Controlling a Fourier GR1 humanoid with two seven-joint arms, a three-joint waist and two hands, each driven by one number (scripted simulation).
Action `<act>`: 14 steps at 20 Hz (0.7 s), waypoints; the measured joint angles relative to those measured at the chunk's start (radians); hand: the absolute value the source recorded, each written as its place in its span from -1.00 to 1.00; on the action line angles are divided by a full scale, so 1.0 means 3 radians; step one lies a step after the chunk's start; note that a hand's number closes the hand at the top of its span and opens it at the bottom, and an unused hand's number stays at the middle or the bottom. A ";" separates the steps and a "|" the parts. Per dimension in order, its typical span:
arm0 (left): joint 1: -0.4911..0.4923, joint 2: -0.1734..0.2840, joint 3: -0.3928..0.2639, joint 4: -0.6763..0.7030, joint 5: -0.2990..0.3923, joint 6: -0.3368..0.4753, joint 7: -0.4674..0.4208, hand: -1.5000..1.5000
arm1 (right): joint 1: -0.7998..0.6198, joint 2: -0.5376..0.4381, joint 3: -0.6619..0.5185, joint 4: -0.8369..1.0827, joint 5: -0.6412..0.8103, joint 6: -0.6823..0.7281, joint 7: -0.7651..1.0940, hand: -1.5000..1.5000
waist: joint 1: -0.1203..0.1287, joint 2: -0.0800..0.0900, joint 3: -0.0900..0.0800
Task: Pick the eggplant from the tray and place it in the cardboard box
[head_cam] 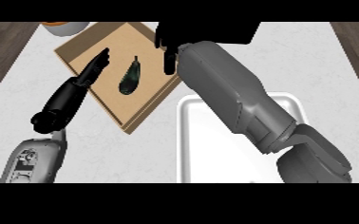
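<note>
Dark glossy eggplant (130, 76) with a slim curved body, lying inside the shallow cardboard box (144, 109), no readable writing, right hand (168, 40) above the box's far corner, fingers relaxed downward, left hand (91, 71) straight-fingered over the box's left side, white tray (188, 137) beside the box, orange-rimmed bowl (64, 27) at the top left

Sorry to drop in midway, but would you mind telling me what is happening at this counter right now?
The eggplant lies inside the shallow cardboard box, with neither robot hand holding it. The right robot hand hangs over the box's right edge, fingers pointing down and open. The left robot hand rests with straight fingers over the box's left side. The white tray sits nearer the robot, partly hidden by the right forearm. An orange and white dish shows at the far left.
</note>
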 measured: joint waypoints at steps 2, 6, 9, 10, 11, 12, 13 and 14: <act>0.0021 -0.0005 0.0010 0.0018 -0.0024 0.0027 -0.0030 0.00 | 0.0007 0.0000 -0.0074 0.0009 -0.0032 -0.0064 -0.0236 -1.00 | -0.0017 -0.0001 0.0001; 0.0000 -0.0005 0.0012 0.0003 -0.0015 0.0016 -0.0001 0.00 | 0.0025 0.0000 -0.0435 -0.0161 -0.0286 -0.0536 -0.0599 -1.00 | -0.0022 0.0003 0.0007; 0.0001 -0.0004 0.0021 0.0015 -0.0034 0.0037 -0.0002 0.00 | 0.0129 0.0000 -0.0873 -0.0344 -0.0646 -0.0927 -0.0831 -1.00 | -0.0049 0.0002 0.0014; 0.0002 -0.0006 0.0019 0.0020 -0.0040 0.0041 -0.0019 0.00 | 0.0161 -0.0001 -0.1015 -0.0391 -0.0778 -0.1027 -0.0885 -1.00 | -0.0046 0.0004 0.0013; 0.0027 -0.0012 0.0011 0.0015 -0.0047 0.0044 -0.0036 0.00 | 0.0209 0.0000 -0.1148 -0.0417 -0.0892 -0.1113 -0.0957 -1.00 | -0.0043 0.0004 0.0013; 0.0029 -0.0026 0.0004 0.0013 -0.0058 0.0061 -0.0035 0.00 | 0.0242 0.0000 -0.1274 -0.0432 -0.0991 -0.1189 -0.1022 -1.00 | -0.0049 0.0004 0.0012; 0.0031 -0.0019 0.0010 0.0003 -0.0053 0.0054 -0.0034 0.00 | 0.0268 0.0000 -0.1391 -0.0433 -0.1077 -0.1252 -0.1068 -1.00 | -0.0055 0.0001 0.0011; 0.0045 -0.0013 0.0008 0.0001 -0.0057 0.0047 -0.0050 0.00 | 0.0290 -0.0007 -0.1499 -0.0403 -0.1144 -0.1316 -0.1137 -1.00 | -0.0050 0.0003 0.0010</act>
